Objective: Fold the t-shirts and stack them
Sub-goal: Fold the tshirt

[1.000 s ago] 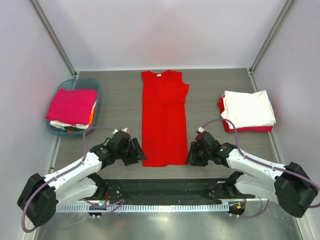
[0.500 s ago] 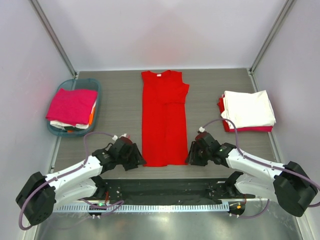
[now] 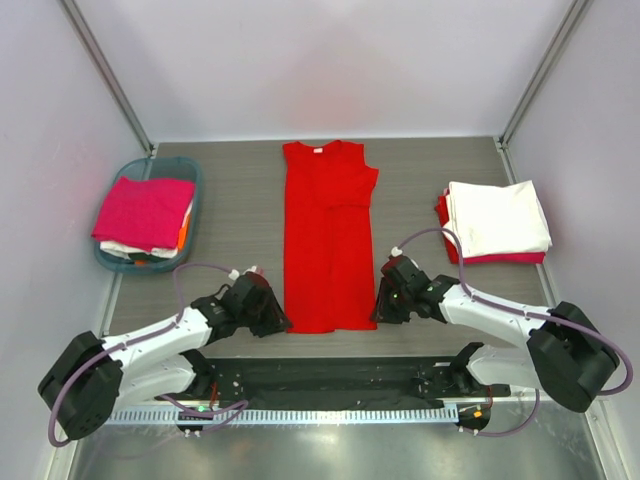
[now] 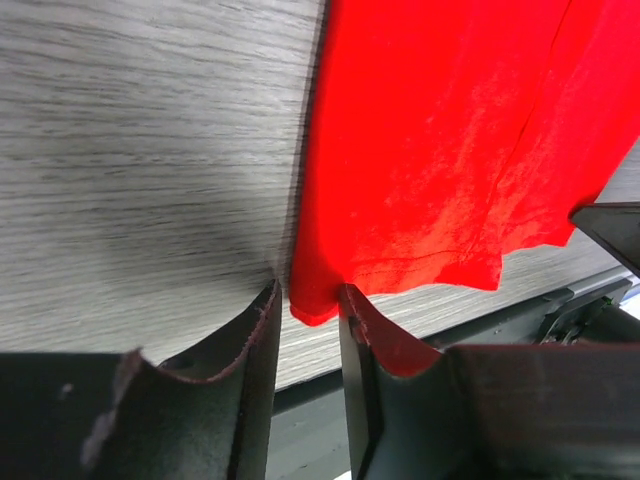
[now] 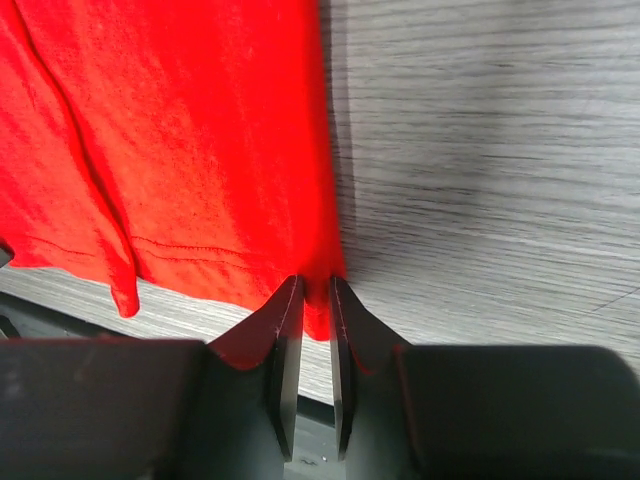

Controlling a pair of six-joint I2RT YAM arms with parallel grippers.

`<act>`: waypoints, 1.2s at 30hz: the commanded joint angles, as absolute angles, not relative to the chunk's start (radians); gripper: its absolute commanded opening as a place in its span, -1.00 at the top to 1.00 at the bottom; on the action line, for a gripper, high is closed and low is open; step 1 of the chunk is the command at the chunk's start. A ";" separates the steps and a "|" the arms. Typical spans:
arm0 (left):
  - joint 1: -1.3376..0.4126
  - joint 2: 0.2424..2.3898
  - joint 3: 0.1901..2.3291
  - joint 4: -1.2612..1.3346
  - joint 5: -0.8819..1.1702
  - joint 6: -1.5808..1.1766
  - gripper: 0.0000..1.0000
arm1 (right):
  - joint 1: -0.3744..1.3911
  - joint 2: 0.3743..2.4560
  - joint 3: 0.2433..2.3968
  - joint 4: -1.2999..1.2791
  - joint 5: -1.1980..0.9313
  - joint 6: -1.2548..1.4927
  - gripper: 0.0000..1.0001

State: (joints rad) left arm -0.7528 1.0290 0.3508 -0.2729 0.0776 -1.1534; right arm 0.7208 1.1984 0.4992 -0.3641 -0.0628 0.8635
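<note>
Both arms low, stretched inward. Right gripper (image 5: 317, 285) pinches near hem corner of red t-shirt (image 3: 328, 240); left gripper (image 4: 308, 295) straddles other corner, grip unclear.

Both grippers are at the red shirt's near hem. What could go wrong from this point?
The left gripper has only the very tip of a hem corner of the red t-shirt between its jaws, so the cloth may slip out on lifting. The right gripper pinches at the folded edge; it may catch just one layer, letting the lengthwise fold open.
</note>
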 commanded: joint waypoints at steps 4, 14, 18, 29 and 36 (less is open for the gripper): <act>-0.758 1.058 0.339 -0.236 0.057 -1.147 0.45 | 0.727 1.192 0.515 -0.371 -0.044 0.848 0.56; -0.758 1.071 0.371 -0.241 0.067 -1.135 0.99 | 0.727 1.151 0.524 -0.419 -0.029 0.822 0.97; -0.756 1.037 0.443 -0.311 0.054 -1.121 0.99 | 0.727 1.109 0.569 -0.480 -0.005 0.807 0.98; -0.749 1.029 0.489 -0.361 0.077 -1.108 0.99 | 0.726 1.118 0.612 -0.528 0.026 0.793 0.97; -0.701 1.006 0.524 -0.364 0.104 -1.069 0.99 | 0.719 1.103 0.650 -0.532 0.061 0.782 0.98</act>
